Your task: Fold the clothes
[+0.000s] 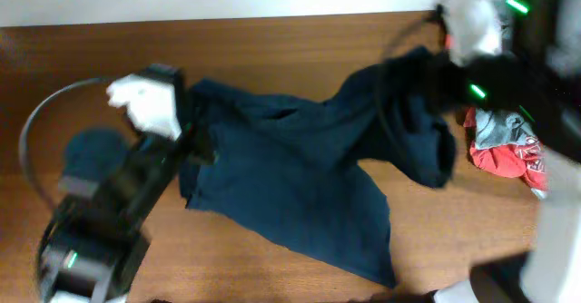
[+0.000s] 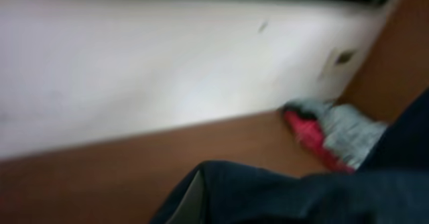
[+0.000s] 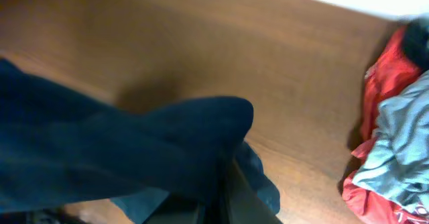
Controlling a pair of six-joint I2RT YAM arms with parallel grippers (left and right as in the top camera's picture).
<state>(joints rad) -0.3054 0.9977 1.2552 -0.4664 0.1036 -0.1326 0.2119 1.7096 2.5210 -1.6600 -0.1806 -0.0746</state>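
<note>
At 9 o'clock of shirt [image 1: 300, 176]: left claw [image 1: 198, 149], grip unclear
At 2 o'clock: right claw [image 1: 440, 76], holding shirt

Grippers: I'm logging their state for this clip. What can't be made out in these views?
Left gripper: overhead, jaws hidden by the left arm and the navy garment; left wrist view is blurred.
Right gripper: overhead, blurred, dark against dark cloth; in the right wrist view the garment covers it.
Red and grey clothes: partly under the right arm, cut by the right wrist frame edge; piece count unclear.
</note>
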